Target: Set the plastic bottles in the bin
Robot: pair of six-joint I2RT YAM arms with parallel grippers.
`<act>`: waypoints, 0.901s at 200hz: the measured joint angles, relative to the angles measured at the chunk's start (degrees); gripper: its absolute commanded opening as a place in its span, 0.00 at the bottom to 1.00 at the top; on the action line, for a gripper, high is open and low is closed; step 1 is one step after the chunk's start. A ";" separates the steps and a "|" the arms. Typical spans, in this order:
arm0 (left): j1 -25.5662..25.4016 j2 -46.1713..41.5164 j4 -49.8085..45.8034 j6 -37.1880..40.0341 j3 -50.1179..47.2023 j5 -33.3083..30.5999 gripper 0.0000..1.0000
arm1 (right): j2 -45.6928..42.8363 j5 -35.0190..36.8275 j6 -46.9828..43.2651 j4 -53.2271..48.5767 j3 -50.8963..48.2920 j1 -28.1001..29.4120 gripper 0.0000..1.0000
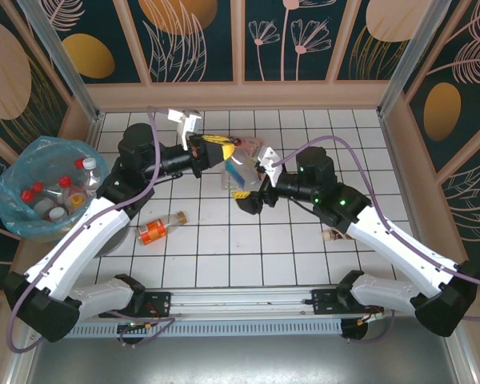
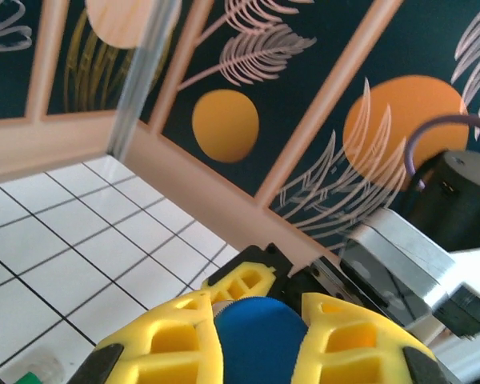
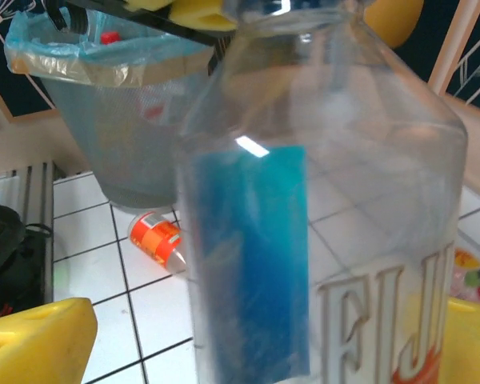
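A clear plastic bottle (image 1: pixel 240 170) with a blue label (image 3: pixel 252 256) hangs over the middle of the table. My left gripper (image 1: pixel 214 149) is shut on its blue cap (image 2: pixel 260 340), with a yellow finger on each side of the cap. My right gripper (image 1: pixel 256 184) stands open around the bottle's body, and its left finger (image 3: pixel 32 340) is clear of the bottle. The bin (image 1: pixel 44 188), lined with a blue bag, stands at the far left with several bottles inside. An orange-labelled bottle (image 1: pixel 162 229) lies on the tiles near the bin.
A pink-labelled bottle (image 1: pixel 250 145) lies behind the grippers, and a small pinkish item (image 1: pixel 332 234) lies beside my right forearm. A green cap (image 2: pixel 34 376) shows on the tiles in the left wrist view. Wooden walls enclose the tiled table.
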 measured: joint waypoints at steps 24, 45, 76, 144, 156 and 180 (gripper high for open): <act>-0.26 -2.54 -2.60 -1.01 0.83 -7.41 0.00 | -0.83 2.43 -0.04 2.47 0.00 0.50 0.99; -0.09 -3.78 -8.66 -0.55 5.75 -19.02 0.00 | -1.49 5.79 -0.72 3.91 0.00 1.75 0.99; -0.04 -7.37 -18.21 5.53 14.43 -41.57 0.00 | -1.97 10.71 -3.45 5.62 0.00 3.39 0.99; 4.87 -1.88 -42.95 17.88 38.62 -85.90 0.00 | -0.39 12.90 -8.24 6.25 0.00 5.25 0.99; 8.09 -0.20 -46.49 18.43 40.63 -89.05 0.00 | 0.68 12.87 -8.96 6.23 0.00 5.84 0.99; 13.94 1.29 -50.60 20.48 40.33 -92.35 0.00 | 2.14 12.85 -10.40 5.90 0.00 6.93 0.99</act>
